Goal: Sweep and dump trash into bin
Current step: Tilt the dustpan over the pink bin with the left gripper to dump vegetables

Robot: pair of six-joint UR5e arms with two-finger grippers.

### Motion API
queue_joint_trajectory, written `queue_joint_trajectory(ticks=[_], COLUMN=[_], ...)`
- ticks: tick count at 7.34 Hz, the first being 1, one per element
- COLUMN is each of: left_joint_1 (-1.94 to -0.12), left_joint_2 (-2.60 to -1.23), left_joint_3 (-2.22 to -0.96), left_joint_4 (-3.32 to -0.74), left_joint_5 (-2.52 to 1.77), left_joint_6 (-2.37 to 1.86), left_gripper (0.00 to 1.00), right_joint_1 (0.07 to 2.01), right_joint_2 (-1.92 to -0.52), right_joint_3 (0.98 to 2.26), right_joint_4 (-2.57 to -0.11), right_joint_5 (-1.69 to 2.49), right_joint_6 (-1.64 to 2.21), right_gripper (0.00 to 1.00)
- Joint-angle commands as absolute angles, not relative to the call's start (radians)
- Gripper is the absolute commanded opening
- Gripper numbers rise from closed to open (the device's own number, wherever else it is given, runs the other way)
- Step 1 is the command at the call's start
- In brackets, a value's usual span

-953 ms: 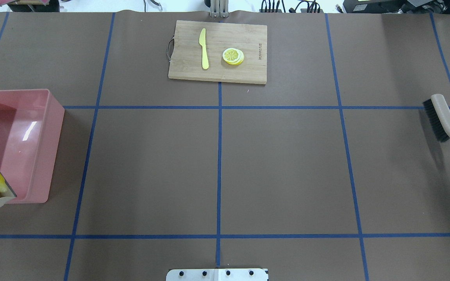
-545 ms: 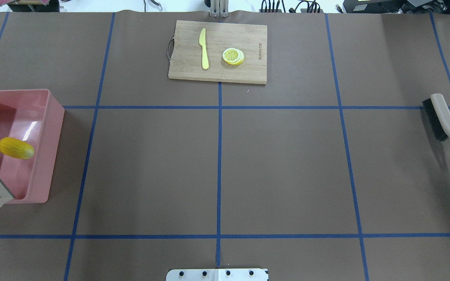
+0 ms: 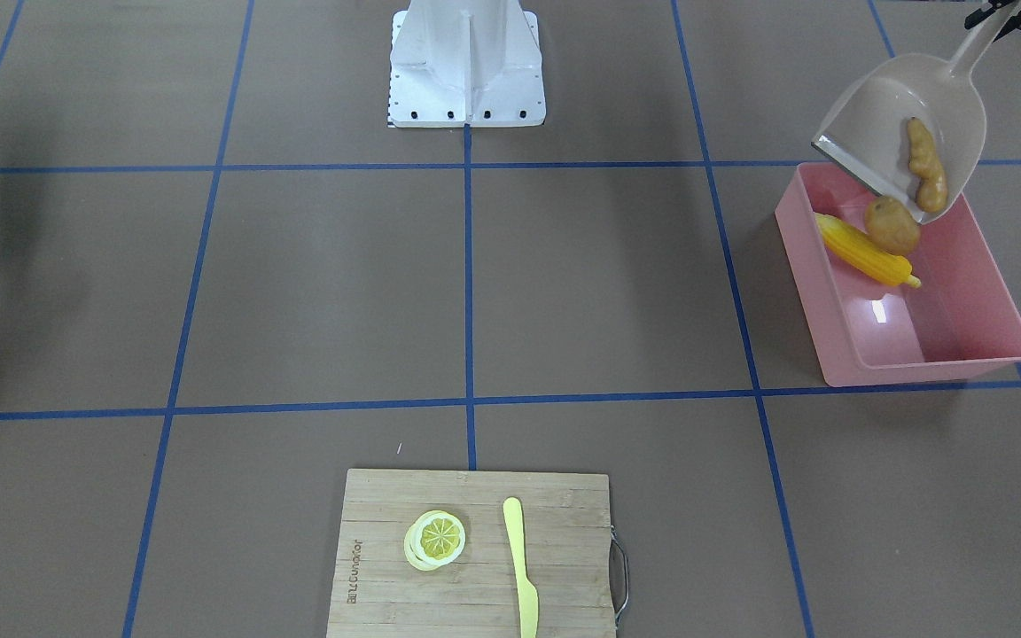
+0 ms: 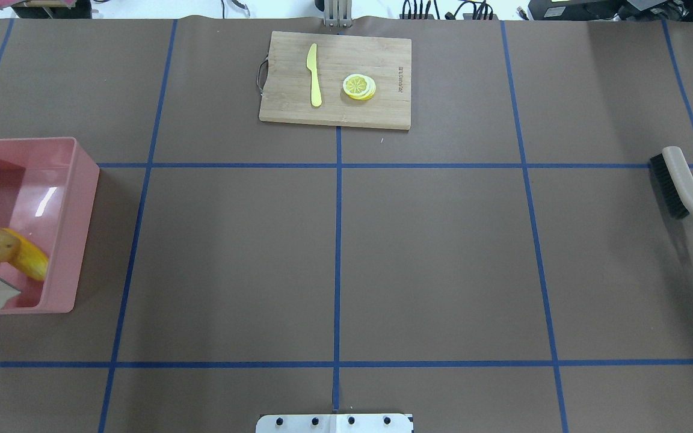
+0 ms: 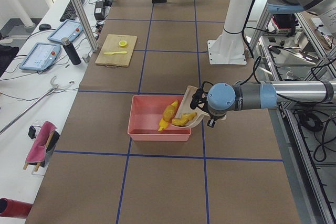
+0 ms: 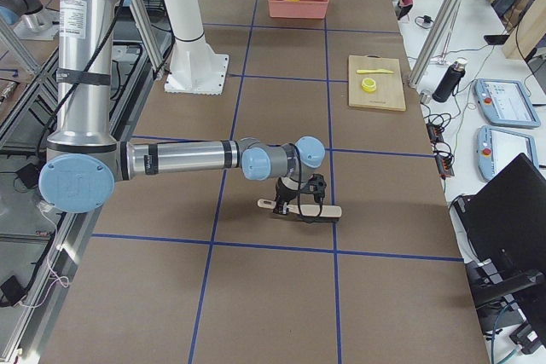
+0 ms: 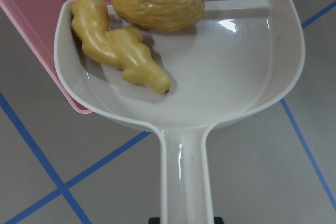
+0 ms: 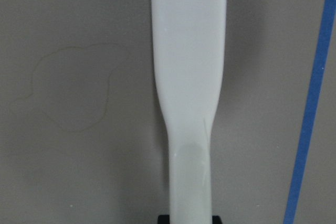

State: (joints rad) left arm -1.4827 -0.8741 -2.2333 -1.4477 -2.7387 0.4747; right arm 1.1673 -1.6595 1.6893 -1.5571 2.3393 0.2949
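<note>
One corn cob [image 3: 861, 251] lies in the bin [image 3: 927, 365] at the left of the surface [image 4: 443, 270]; the potato-like lump [image 3: 892, 224] sits at the lip of the tilted dustpan [image 3: 874, 111], ginger root [image 3: 925, 168] behind it. Left jaws clench the dustpan handle; right jaws, the brush [image 4: 677, 180]; the stamp on the cutting board [image 4: 382, 108] is unreadable.

Ginger [image 3: 925, 168] in tilted dustpan [image 3: 874, 115], potato [image 3: 892, 225] at its lip, corn [image 3: 865, 252] in bin [image 3: 936, 363].
</note>
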Motion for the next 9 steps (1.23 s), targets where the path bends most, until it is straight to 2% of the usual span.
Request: queue_joint_trajectory(ticks=[1,3,4,5,9], left_joint_1=[-1.483,-1.485,-1.485,-1.485,-1.523], left_joint_2=[-0.874,-0.874,-0.876,-0.877,-0.903], left_joint_3=[-2.279,-2.342,-2.361,-2.373,-2.460], left_joint_4=[-1.309,-1.196,-1.148,-1.123,-1.121], left_joint_5=[-2.787,-2.769,-2.770,-2.770,-2.712], left_joint_6=[0.428,0.428,0.428,0.428,0.430], left_gripper=[0.00,0.00,0.00,0.00,0.00], right_joint_1=[1.157,1.157,1.157,1.157,1.160], right_joint_2=[-1.658,-1.660,-1.661,-1.661,-1.652], right_joint_3=[1.687,1.665,1.660,1.658,1.674], right_joint_4=[-1.557,-1.505,-1.500,-1.500,-1.497], right_joint_5=[2.339,2.339,2.341,2.341,2.339], right_joint_6=[0.302,0.302,0.304,0.308,0.310], right_gripper=[0.30,0.55,0.84,0.99,1.00])
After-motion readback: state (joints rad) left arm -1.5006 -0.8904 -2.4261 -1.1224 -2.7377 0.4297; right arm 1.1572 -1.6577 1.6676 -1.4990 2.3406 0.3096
